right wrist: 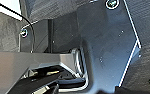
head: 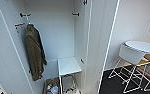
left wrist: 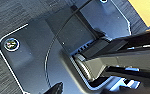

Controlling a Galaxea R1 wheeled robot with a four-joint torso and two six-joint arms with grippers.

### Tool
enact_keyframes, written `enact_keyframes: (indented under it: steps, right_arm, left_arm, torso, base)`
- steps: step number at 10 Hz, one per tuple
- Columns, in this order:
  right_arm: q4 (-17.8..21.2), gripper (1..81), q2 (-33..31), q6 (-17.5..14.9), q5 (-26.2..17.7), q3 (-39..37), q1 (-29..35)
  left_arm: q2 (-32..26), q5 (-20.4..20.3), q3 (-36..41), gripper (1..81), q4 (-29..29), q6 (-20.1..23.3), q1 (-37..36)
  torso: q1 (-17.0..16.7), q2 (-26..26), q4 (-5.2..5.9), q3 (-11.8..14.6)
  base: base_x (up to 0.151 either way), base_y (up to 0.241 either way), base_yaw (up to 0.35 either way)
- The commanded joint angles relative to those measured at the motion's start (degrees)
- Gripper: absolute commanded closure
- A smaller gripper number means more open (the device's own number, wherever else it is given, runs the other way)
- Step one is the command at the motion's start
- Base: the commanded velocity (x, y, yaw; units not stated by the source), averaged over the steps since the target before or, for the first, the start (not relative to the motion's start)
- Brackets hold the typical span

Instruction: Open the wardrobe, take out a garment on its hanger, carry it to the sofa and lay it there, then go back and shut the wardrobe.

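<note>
While the wardrobe (head: 66, 30) stands open in the head view, its interior is exposed between a door panel at 9 o'clock and a second door (head: 101, 45) swung outward at 3 o'clock. An olive-brown jacket (head: 34, 52) hangs from a peg high at 10 o'clock of the interior, its hem reaching toward the floor of the cabinet. Toward 6 o'clock stands a small white stool (head: 68, 66); just beside its legs lies a shallow box of small items (head: 51, 88), too blurred to identify. No white T-shirt can be made out among the contents. At 3 to 4 o'clock of the frame, well apart from the wardrobe, a round white table (head: 143, 47) and a white chair (head: 129, 56) stand over dark carpet (head: 116, 85).

Judged progress: the opening step is complete, since the doors are apart. With the T-shirt apparently gone from the interior, the removal, and perhaps the delivery to the sofa, may be finished, though these views cannot confirm it. Closing the doors plainly remains.

Both wrist views look down past the robot's own dark plate onto carpet; whether the fingers of either arm are spread, closed or holding anything cannot be told.
</note>
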Motion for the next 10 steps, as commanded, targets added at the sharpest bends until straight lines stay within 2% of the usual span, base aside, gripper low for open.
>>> enact_keyframes:
  steps: [1, 2, 8, 10]
  right_arm:
    - [0.35, 1.0, 0.4, -0.14, -2.39, 0.22, 1.97]
    - [0.35, 1.0, 0.4, -0.14, -2.39, 0.14, 1.97]
    - [0.35, 1.0, 0.31, -0.14, -2.39, -0.04, 2.15]
    - [0.35, 1.0, 0.31, -0.14, -2.39, -0.04, 2.41]
  left_arm:
    - [0.36, 2.29, 0.11, 1.0, 0.59, 0.15, -2.14]
    - [0.36, 2.29, 0.11, 1.0, 0.59, 0.15, -2.14]
    - [-0.17, 2.02, 0.11, 1.0, -0.9, -1.16, -2.48]
    - [-0.44, 2.54, 0.12, 1.0, -9.5, -6.79, -2.05]
  torso:
    - [0.0, 0.0, 0.0, 0.0]
    - [-0.02, 0.0, 0.0, 0.0]
    - [-0.02, 0.0, 0.0, 0.0]
    - [-0.02, 0.0, 0.0, 0.0]
  base:
    - [0.0, 0.0, 0.279]
    - [0.0, 0.0, 0.202]
    - [0.0, 0.0, 0.0]
    - [0.0, 0.0, 0.0]
